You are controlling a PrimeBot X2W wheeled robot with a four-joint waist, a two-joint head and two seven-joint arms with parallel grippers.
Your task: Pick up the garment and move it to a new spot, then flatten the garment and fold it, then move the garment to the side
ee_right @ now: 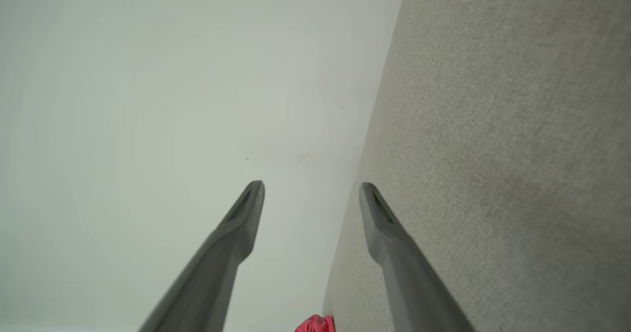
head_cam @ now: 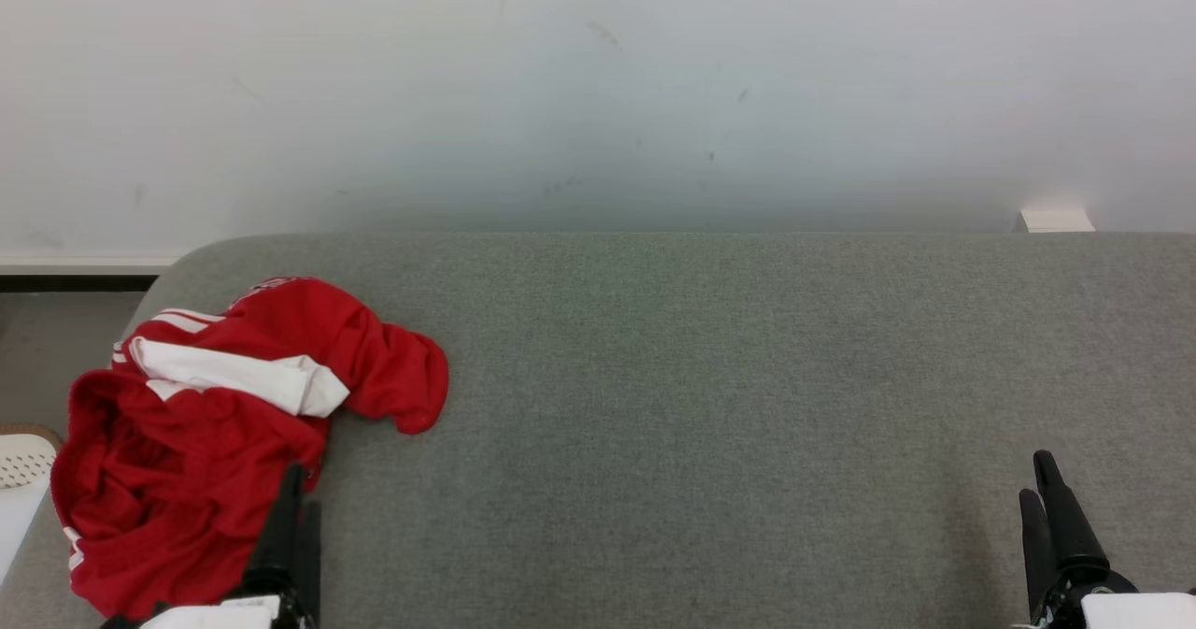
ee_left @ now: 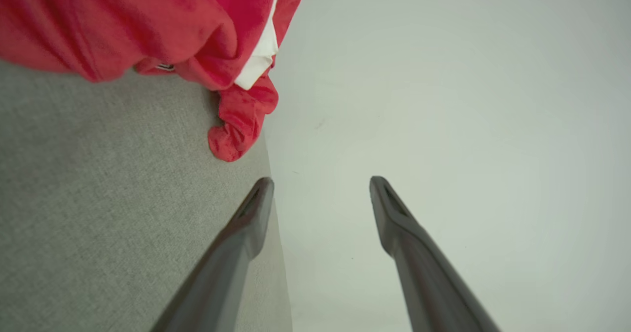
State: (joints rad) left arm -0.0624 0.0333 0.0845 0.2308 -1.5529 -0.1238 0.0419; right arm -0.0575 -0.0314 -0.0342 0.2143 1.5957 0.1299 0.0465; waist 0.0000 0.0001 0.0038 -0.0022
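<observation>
Lying crumpled, the garment [head_cam: 187, 451] stretches diagonally near-left to far-right

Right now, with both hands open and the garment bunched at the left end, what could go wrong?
The garment lies crumpled at the left edge of the grey surface, so a poor pinch by the left hand might drag it off. Its bunched layers may make that hand catch several folds, hampering flattening. The right hand sits far off, delaying two-handed help.
</observation>
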